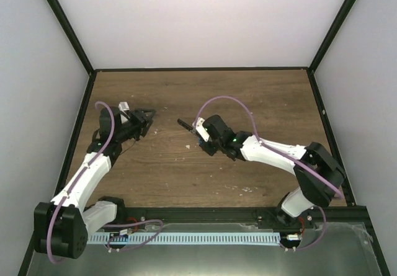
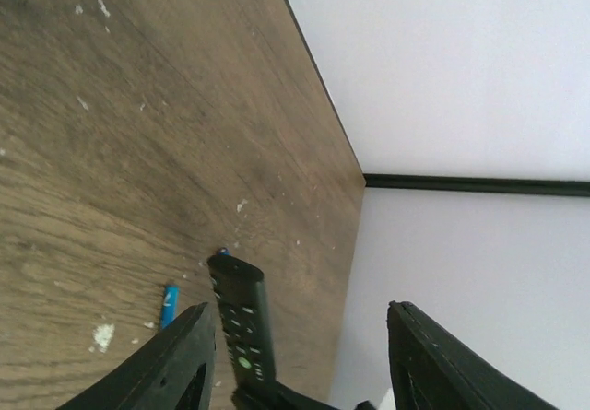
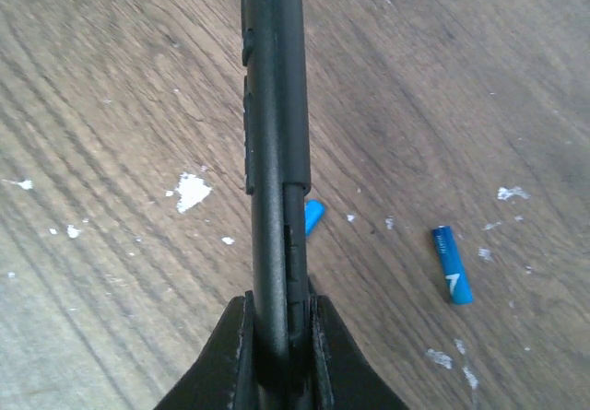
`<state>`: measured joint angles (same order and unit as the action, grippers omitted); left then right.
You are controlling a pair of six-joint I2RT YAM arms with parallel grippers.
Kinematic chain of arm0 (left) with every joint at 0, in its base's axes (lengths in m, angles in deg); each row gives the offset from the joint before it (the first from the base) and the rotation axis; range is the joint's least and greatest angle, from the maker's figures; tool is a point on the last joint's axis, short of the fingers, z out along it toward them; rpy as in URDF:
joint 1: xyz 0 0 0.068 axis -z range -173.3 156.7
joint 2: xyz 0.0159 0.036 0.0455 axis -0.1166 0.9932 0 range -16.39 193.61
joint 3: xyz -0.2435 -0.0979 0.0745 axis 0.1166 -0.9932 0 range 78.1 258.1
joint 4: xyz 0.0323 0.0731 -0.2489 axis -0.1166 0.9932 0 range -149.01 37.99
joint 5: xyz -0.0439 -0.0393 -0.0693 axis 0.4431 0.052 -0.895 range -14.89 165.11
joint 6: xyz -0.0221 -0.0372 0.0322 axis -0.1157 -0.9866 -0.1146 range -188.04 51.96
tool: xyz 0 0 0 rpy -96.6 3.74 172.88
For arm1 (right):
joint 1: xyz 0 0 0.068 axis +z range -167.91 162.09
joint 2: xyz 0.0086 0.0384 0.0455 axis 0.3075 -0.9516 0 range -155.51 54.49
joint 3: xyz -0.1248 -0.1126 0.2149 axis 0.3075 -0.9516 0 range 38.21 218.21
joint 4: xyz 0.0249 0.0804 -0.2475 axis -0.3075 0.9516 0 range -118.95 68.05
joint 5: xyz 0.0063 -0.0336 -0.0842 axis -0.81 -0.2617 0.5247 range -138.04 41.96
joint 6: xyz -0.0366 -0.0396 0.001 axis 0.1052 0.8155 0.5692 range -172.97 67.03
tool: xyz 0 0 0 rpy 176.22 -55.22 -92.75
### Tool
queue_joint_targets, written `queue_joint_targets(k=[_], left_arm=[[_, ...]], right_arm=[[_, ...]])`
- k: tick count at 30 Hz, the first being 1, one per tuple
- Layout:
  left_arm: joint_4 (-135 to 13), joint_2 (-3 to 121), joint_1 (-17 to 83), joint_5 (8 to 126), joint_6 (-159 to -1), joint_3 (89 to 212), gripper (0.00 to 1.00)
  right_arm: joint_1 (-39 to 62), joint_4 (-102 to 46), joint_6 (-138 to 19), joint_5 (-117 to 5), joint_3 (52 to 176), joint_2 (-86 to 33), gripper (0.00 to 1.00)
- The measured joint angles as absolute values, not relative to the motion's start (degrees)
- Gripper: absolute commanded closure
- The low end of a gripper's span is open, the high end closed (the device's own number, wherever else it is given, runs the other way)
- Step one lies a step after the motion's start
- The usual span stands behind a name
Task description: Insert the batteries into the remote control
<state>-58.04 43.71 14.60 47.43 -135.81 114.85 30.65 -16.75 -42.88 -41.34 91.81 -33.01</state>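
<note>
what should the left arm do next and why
Probably bring the open, empty left pincer to the free end of the remote and close on it. The right pincer clamps the remote on edge, and one battery is half hidden behind it.

left gripper [image 2: 297, 313] hanging agape | remote control [image 2: 241, 322] sitting just inside one finger [image 2: 180, 359] | battery [image 2: 169, 305] lying on table [image 2: 138, 152] just outside it

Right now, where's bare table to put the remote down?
Free: the far strip of table along the back wall, widest in the far right corner beyond the right arm. Crowded: the middle, where the left gripper, right gripper, remote control and batteries cluster.
</note>
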Motion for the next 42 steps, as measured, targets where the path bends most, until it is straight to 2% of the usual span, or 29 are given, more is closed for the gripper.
queue_joint_targets(k=[15, 27, 42], left_arm=[[-57.29, 48.36, 22.31, 51.95, -145.77, 116.25, 0.45], [-59.55, 53.65, 26.07, 52.17, -149.12, 116.25, 0.45], [-59.72, 54.09, 26.25, 52.56, -149.18, 116.23, 0.45]], right_arm=[[37.99, -25.14, -32.93, -25.43, 92.97, -36.88, 0.99], [42.63, -28.53, -27.97, -19.83, 94.54, -41.39, 0.99], [44.11, -31.83, -23.80, -12.77, 94.76, -43.37, 0.99]])
